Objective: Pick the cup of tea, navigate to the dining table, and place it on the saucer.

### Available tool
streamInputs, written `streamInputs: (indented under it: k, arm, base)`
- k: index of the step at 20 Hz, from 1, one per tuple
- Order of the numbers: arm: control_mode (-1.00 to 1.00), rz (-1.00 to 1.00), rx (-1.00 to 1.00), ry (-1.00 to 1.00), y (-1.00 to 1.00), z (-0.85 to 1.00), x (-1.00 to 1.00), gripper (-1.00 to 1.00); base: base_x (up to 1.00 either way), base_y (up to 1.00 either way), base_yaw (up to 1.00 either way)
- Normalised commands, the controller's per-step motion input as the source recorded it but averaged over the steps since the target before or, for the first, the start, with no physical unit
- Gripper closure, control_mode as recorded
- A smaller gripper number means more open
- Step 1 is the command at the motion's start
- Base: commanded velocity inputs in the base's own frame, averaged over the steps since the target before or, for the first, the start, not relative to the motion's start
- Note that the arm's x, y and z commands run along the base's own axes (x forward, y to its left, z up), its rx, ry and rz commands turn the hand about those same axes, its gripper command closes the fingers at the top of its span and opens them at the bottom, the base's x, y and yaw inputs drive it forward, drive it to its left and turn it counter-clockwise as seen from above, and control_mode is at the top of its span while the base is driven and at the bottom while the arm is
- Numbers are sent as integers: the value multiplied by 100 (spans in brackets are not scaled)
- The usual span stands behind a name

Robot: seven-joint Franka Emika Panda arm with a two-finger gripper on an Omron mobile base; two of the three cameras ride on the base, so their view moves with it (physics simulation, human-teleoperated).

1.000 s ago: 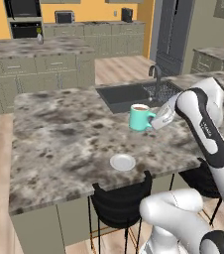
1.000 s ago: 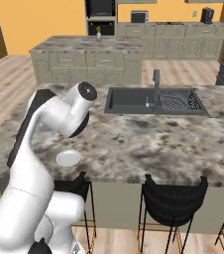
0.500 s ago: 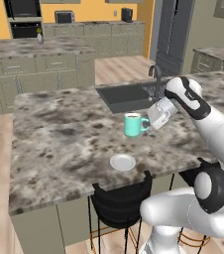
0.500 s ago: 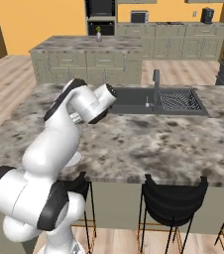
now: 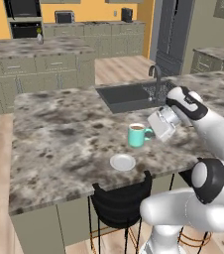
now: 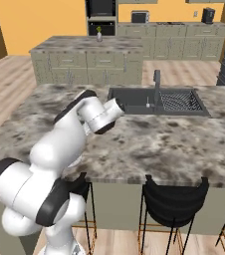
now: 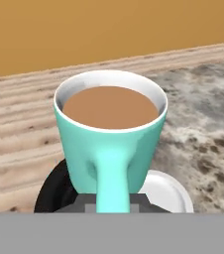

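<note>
The cup of tea [image 5: 138, 135] is a teal mug with brown liquid, upright, held by its handle just above the dining table [image 5: 59, 134]. My gripper [image 5: 151, 133] is shut on that handle from the right. The saucer [image 5: 122, 161], a small white plate, lies on the granite a little nearer the table's front edge than the cup, apart from it. In the hand view the cup of tea [image 7: 111, 131] is close up with its handle toward the camera. The saucer [image 7: 167, 192] peeks out below and to the right of it.
A dark inset sink [image 5: 126, 94] with a faucet [image 5: 156, 74] lies behind the cup. Black chairs [image 5: 121, 201] stand at the table's near edge, one just below the saucer. A second counter with green drawers [image 5: 44, 62] stands further back.
The arm has carried the cup down and toward the table's front edge, closer to the saucer. The grip on the handle is unchanged, and the saucer has not moved.
</note>
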Motion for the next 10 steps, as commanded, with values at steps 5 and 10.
streamInputs:
  k: [5,10]
  arm:
    - [-100,0,0,-24,0,-72,2,100]
    - [-100,2,0,-7,1,-26,30,100]
  base:
    - [0,0,0]
    - [0,0,0]
